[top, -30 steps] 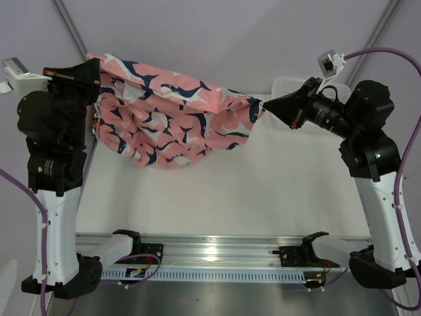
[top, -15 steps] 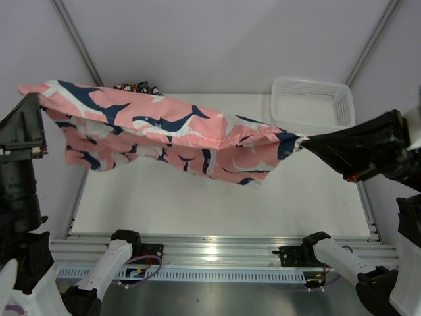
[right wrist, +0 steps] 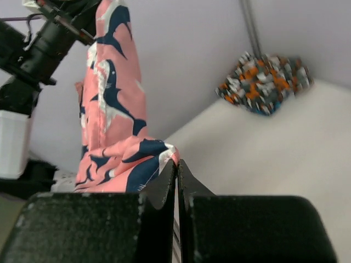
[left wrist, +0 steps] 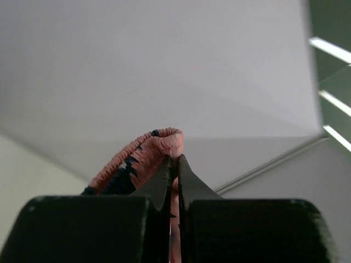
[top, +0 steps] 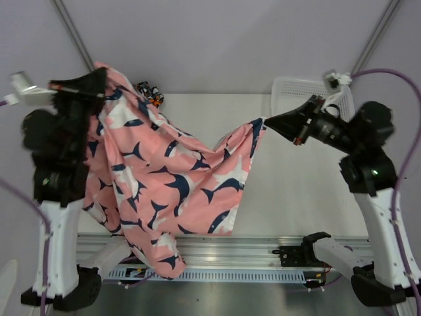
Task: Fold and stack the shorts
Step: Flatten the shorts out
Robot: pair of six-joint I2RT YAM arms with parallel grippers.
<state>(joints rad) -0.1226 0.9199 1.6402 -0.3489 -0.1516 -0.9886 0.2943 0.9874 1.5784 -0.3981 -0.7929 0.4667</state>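
Observation:
Pink shorts (top: 164, 184) with navy and white shark shapes hang in the air between both arms. My left gripper (top: 99, 74) is shut on their gathered waistband (left wrist: 148, 150) at the upper left. My right gripper (top: 266, 120) is shut on another corner of the pink shorts (right wrist: 131, 159) at mid right. The cloth sags down over the front rail. A second pair of shorts (right wrist: 263, 76), orange, black and white, lies bunched at the table's far edge (top: 150, 92).
A white mesh basket (top: 296, 95) stands at the back right, partly behind the right arm. An aluminium rail (top: 263, 247) runs along the near edge. Metal frame posts rise at the back corners.
Both arms have swung back inward and lower. The pink shorts, stretched wide half a second ago, now hang slack with a long drape over the front rail.

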